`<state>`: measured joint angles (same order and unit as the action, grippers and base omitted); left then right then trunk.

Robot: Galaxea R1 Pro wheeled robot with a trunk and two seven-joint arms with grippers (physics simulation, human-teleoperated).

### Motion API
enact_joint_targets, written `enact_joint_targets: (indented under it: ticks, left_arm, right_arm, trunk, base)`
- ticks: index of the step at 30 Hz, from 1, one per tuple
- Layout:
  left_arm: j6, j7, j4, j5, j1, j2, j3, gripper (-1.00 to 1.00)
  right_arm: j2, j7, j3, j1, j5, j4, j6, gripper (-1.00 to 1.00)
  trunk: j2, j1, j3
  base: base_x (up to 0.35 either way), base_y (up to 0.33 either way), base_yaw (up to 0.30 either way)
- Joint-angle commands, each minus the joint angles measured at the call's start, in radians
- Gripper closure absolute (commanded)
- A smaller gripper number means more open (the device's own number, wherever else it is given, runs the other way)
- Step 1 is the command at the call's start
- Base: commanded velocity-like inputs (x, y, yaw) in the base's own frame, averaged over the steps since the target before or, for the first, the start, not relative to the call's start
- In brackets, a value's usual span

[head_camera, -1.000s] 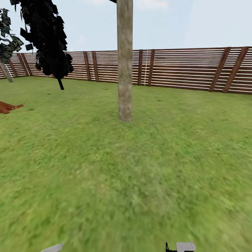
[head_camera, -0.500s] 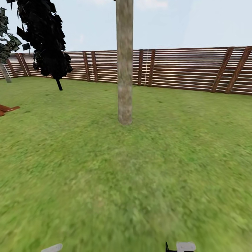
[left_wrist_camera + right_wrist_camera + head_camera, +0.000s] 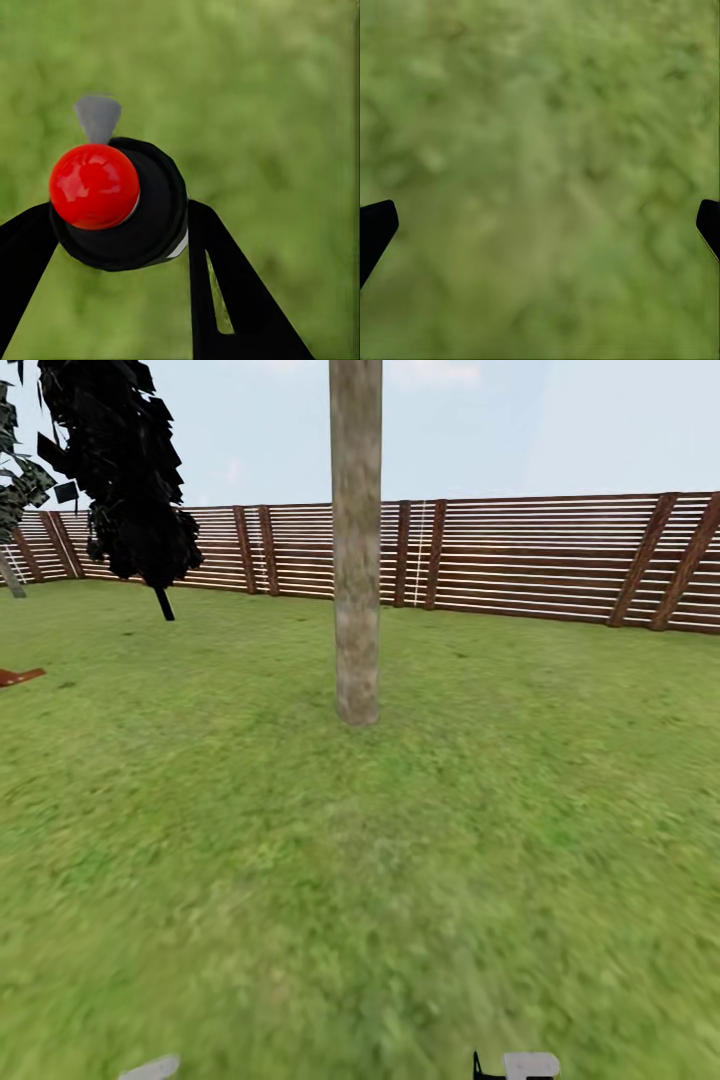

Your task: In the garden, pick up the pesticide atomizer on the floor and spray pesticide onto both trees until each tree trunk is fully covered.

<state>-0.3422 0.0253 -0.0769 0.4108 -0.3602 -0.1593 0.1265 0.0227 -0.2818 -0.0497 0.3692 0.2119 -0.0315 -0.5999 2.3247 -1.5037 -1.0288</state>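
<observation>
The left claw is gripping the atomizer: in the left wrist view its two black fingers are pressing against either side of the black cap, with the red knob and a grey nozzle tip facing the camera and blurred grass beyond. So the pick-up part of the task looks done, and the atomizer is riding in the left claw above the lawn rather than lying on the floor.

The right claw is standing wide apart with nothing between its fingertips, which are showing at opposite edges of the right wrist view over bare grass.

In the head view a thick grey-tan trunk is rising from the lawn straight ahead, well apart from the robot, with the slatted fence behind it. A thin dark-leaved tree is standing off toward the fence on the left, and it is not one of the targets.

No white specks are showing on or around the trunk, so spraying appears not yet begun on this tree. A second grey trunk, of a leafy tree, is showing far off at the left edge of the head view, and its state cannot be told. What remains, by this reading, is closing the gap to the trunk, aiming the nozzle, covering it fully, then doing the same at the other tree.
</observation>
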Motion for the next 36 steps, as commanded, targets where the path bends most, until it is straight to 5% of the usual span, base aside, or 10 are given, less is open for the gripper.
enact_joint_targets:
  ticks: [1,36]
  left_arm:
    - [-0.003,0.003,0.000,0.006,0.000,0.000,0.009,1.00]
    - [-0.001,0.002,0.000,0.006,-0.001,0.000,0.009,1.00]
  right_arm:
    - [0.000,-0.007,-0.005,0.001,0.011,0.001,-0.001,-1.00]
    - [0.000,-0.007,-0.006,0.001,0.010,0.001,-0.001,-1.00]
  trunk:
    - [0.000,0.000,-0.001]
    - [0.000,0.000,-0.001]
  base:
    - [0.339,0.000,0.000]
    - [0.339,0.000,0.000]
